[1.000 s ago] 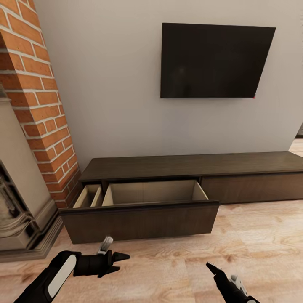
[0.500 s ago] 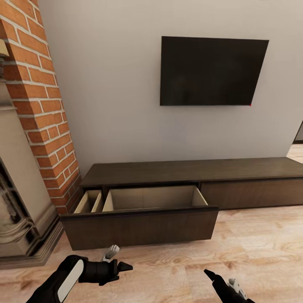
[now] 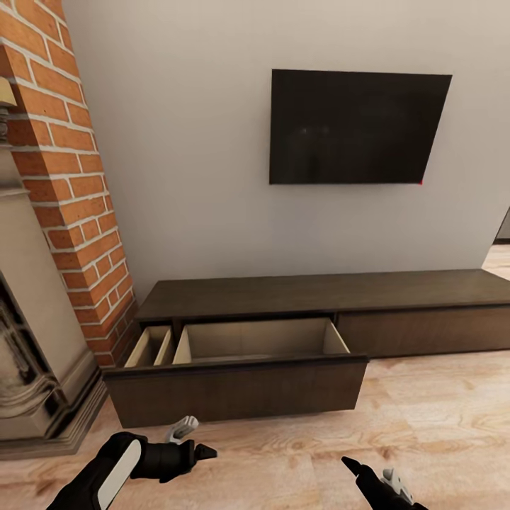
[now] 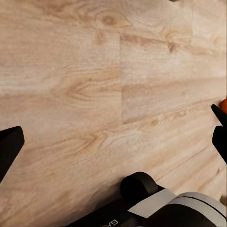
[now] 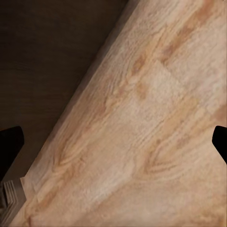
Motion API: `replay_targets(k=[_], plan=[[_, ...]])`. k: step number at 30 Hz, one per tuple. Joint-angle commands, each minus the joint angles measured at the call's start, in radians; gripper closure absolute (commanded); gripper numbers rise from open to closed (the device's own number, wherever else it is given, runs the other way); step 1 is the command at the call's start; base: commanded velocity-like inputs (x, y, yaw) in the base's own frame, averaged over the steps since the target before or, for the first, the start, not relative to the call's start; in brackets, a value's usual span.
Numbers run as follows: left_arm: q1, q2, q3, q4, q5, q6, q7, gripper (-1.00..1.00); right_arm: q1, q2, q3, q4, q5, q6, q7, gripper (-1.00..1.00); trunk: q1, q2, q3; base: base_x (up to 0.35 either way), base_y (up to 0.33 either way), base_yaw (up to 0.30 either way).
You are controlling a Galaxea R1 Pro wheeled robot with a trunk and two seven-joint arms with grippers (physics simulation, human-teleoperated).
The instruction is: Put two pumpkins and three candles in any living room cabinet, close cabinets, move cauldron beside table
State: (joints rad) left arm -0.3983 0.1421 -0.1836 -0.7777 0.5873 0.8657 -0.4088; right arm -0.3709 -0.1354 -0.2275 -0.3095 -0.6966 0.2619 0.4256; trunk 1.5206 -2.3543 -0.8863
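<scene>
When compared with one second ago, camera: raised a little, so the whole picture sits lower; no move of the furniture itself.
Cabinet (image 3: 319,290): long and dark, against the wall, directly under the television (image 3: 358,127), its left end beside the brick chimney (image 3: 64,177).
Drawer (image 3: 237,386): at the cabinet's left end, pulled out as before, pale inside, open upward and ready to receive things.
Left gripper (image 3: 190,453): low over the floor (image 3: 425,425) in front of the drawer, now nearer the picture's lower edge; fingers spread wide, holding nothing.
Right gripper (image 3: 352,465): in front of the cabinet's middle, also spread and holding nothing.
Meaning for the task: probably a step of looking or backing away from the cabinet; filling not begun, closing of the drawer left for later.
</scene>
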Motion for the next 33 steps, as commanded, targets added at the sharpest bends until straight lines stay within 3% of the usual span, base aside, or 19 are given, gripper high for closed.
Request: replay_targets(k=[1,7,16,33], plan=[[-0.001,0.0,-0.002,0.005,-0.001,-0.01,0.007,-1.0,0.0,0.001,-0.005,0.0,-0.005,0.009,0.0,-1.0,-0.004,0.007,0.002,0.0,0.0,0.0],[-0.001,-0.002,-0.004,0.013,0.0,-0.04,0.07,-1.0,0.0,0.002,-0.005,0.001,0.035,0.008,-0.009,-1.0,-0.027,0.049,0.021,0.0,0.0,0.0],[-0.001,-0.008,-0.005,0.014,0.001,-0.045,0.108,-1.0,0.0,0.003,-0.004,0.001,0.069,-0.001,-0.01,-1.0,-0.062,0.112,0.049,0.0,0.0,-0.011],[-0.001,-0.019,-0.004,0.044,-0.004,-0.045,0.113,-1.0,0.0,-0.002,-0.009,0.003,0.092,-0.053,0.002,-1.0,-0.127,0.231,0.102,0.0,0.0,-0.239]])
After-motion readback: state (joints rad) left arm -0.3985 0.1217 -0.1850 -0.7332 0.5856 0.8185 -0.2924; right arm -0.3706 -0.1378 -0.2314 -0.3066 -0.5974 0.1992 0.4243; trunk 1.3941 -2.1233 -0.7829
